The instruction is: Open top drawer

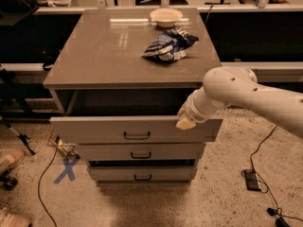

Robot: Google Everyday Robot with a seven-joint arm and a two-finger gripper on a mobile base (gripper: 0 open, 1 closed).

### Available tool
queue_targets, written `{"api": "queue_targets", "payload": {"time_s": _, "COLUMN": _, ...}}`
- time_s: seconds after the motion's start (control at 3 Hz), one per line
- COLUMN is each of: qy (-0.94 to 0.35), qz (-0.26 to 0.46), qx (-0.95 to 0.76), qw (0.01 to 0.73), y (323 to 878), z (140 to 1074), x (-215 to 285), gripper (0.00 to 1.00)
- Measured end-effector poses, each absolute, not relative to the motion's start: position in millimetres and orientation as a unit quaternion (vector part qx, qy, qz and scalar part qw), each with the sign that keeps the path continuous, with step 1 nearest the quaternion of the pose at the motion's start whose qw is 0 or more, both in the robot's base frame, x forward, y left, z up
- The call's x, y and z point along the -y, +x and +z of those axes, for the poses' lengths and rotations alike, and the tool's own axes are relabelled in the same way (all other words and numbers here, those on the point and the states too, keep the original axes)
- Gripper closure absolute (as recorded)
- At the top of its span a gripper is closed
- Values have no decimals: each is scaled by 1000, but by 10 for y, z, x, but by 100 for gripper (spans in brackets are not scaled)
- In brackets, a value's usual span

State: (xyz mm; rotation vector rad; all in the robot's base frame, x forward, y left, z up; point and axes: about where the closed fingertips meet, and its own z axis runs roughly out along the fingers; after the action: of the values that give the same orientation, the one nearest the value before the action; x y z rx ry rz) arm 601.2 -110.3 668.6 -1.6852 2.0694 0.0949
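The top drawer (94, 129) of the grey-beige cabinet (109, 56) is pulled partly out, with a dark gap showing above its flat front. Its small black bar handle (137, 135) sits at the middle of the front. My gripper (184, 121), on the white arm coming in from the right, rests at the upper edge of the drawer front, right of the handle. The drawer's inside is in shadow.
Two shorter drawers (140, 151) (142, 175) sit below, the lower one slightly out. A blue-and-white bag (169, 45) and a pale bowl (165, 16) lie on the cabinet top. On the floor are a blue tape X (66, 168), cables and a black box (252, 179).
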Motion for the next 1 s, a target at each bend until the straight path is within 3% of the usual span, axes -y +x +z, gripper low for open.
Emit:
{"api": "queue_targets", "payload": {"time_s": 0.33, "qy": -614, "qz": 35, "qx": -753, "qw": 233, "y": 6010, "z": 6716, "x": 1099, "gripper": 98}}
{"api": "queue_targets", "payload": {"time_s": 0.67, "qy": -614, "qz": 35, "qx": -753, "qw": 233, "y": 6009, "z": 6718, "x": 1098, "gripper": 76}}
{"api": "queue_targets", "payload": {"time_s": 1.0, "qy": -614, "qz": 35, "qx": -753, "qw": 233, "y": 6010, "z": 6725, "x": 1098, "gripper": 44}}
